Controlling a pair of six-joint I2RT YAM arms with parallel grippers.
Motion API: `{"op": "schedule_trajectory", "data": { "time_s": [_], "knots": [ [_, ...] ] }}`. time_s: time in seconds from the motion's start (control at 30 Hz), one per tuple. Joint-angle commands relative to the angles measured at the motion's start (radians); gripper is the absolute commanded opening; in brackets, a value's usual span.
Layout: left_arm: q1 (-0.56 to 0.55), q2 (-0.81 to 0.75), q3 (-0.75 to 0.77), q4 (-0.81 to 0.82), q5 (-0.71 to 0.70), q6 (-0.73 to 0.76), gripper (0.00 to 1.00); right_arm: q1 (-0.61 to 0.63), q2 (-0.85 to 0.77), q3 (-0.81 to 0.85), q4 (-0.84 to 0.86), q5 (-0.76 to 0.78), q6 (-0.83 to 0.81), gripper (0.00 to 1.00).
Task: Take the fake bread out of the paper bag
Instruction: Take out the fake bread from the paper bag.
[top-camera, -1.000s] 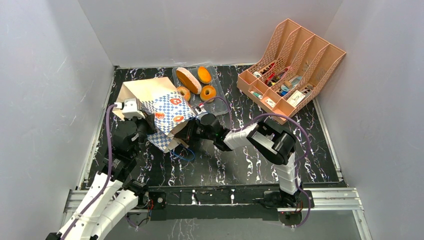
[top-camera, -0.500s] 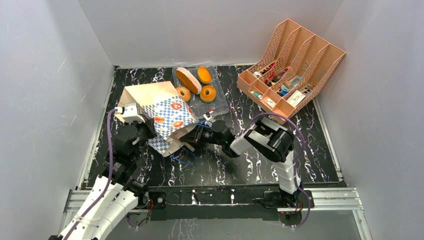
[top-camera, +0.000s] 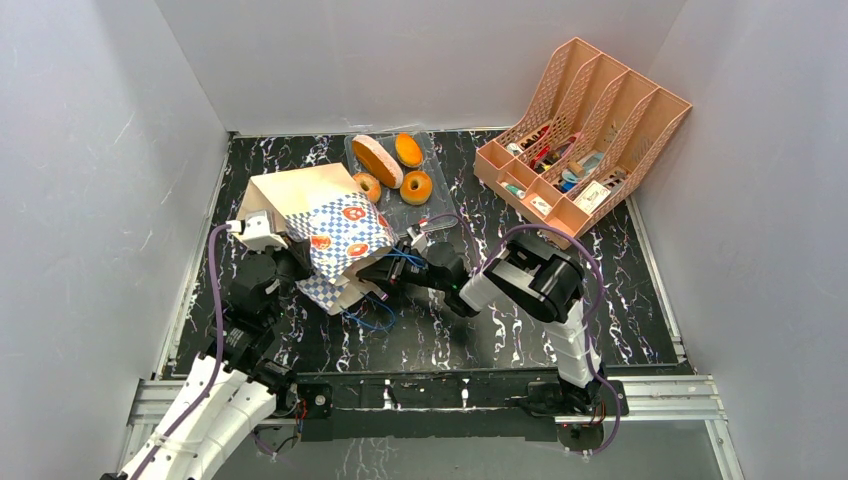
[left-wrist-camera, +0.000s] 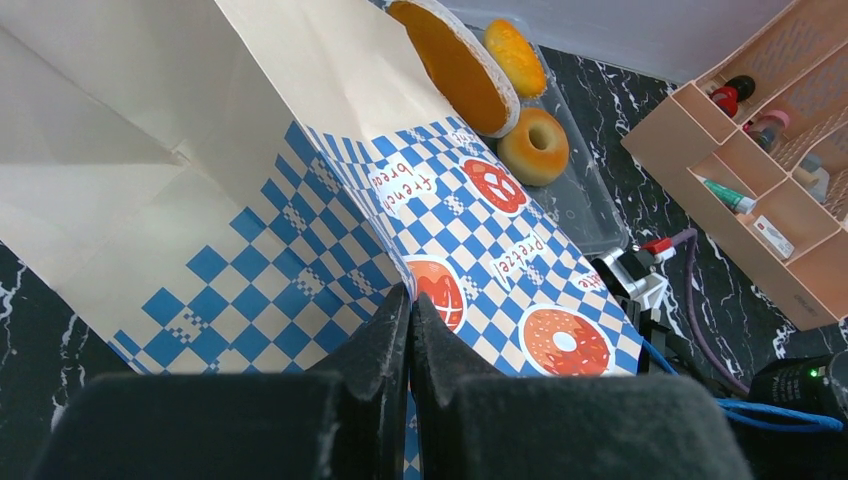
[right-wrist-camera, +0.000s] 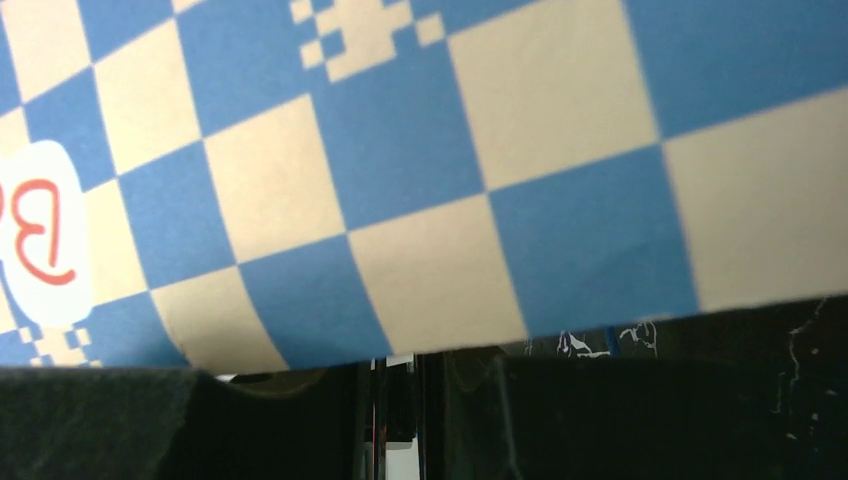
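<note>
The paper bag (top-camera: 300, 195) lies on its side at the left, its checkered mouth end toward the middle. My left gripper (top-camera: 292, 262) is shut on the bag's checkered edge, which shows clearly in the left wrist view (left-wrist-camera: 410, 300). My right gripper (top-camera: 375, 272) is at the bag's mouth among the blue cords (top-camera: 365, 318). In the right wrist view the bag (right-wrist-camera: 400, 150) covers its fingertips; the fingers (right-wrist-camera: 300, 420) stand close together. Fake bread lies outside the bag in a clear tray (top-camera: 420, 215): an oval loaf (top-camera: 377, 160), a bun (top-camera: 407, 148) and ring donuts (top-camera: 416, 186). The bag's inside is hidden.
A pink lattice organizer (top-camera: 580, 130) with small items stands at the back right and also shows in the left wrist view (left-wrist-camera: 760, 150). The tray (left-wrist-camera: 590, 215) sits just behind the bag. Grey walls close in the black marbled table (top-camera: 620, 310).
My right gripper has turned a little at the bag's mouth. The bag's mouth end shifted slightly to the front and right and the blue cords now lie over the right gripper.
</note>
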Motion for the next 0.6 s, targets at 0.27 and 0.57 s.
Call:
{"op": "schedule_trajectory", "data": {
  "time_s": [0.27,0.57],
  "knots": [
    [-0.004,0.010,-0.012,0.057,0.036,-0.072,0.00,0.004,0.019,0.071,0.025,-0.022,0.017,0.21],
    [-0.004,-0.001,-0.014,0.072,0.005,-0.080,0.00,0.010,0.011,0.044,-0.008,-0.033,0.016,0.25]
  ]
}}
